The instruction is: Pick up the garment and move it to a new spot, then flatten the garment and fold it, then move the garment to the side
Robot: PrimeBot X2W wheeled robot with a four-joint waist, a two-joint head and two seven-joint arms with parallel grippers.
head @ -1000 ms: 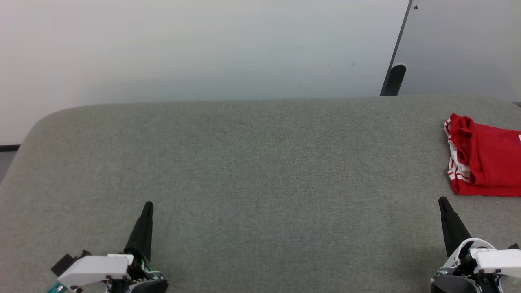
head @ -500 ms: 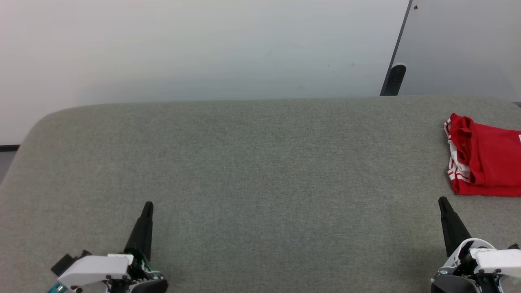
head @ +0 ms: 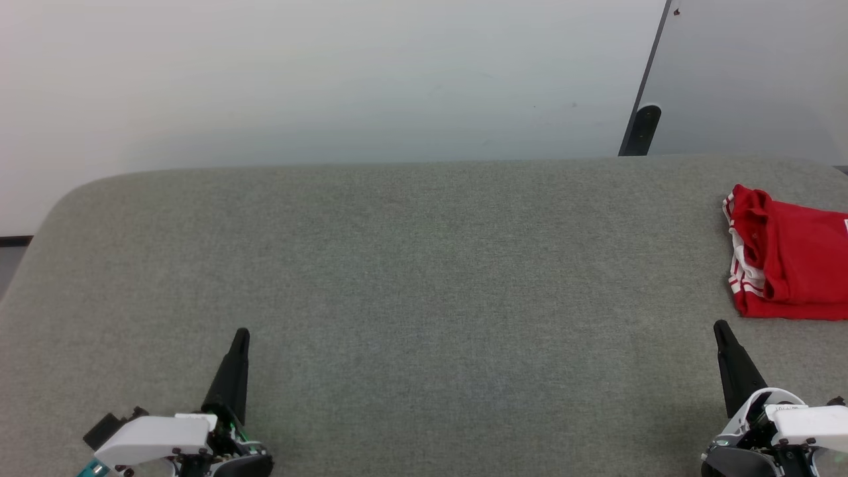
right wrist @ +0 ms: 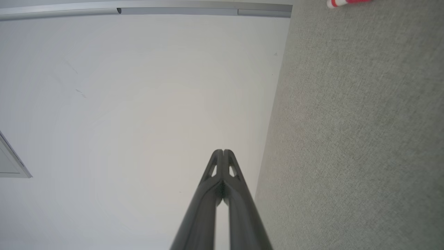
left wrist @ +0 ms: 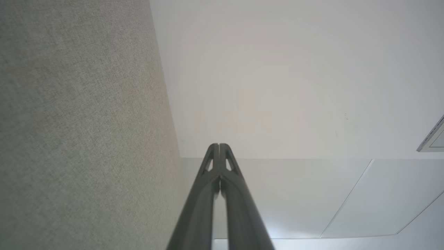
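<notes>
Head view: garment (head: 788, 265) cut off by frame edge.

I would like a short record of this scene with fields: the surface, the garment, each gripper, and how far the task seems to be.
surface: grey fabric-covered table, pale wall behind
garment: red with white-striped trim, folded, at the table's right side, cut by the picture edge
left gripper: shut, empty, over the near left of the table
right gripper: shut, empty, just short of the garment, apart from it
task: garment looks folded and set aside
</notes>
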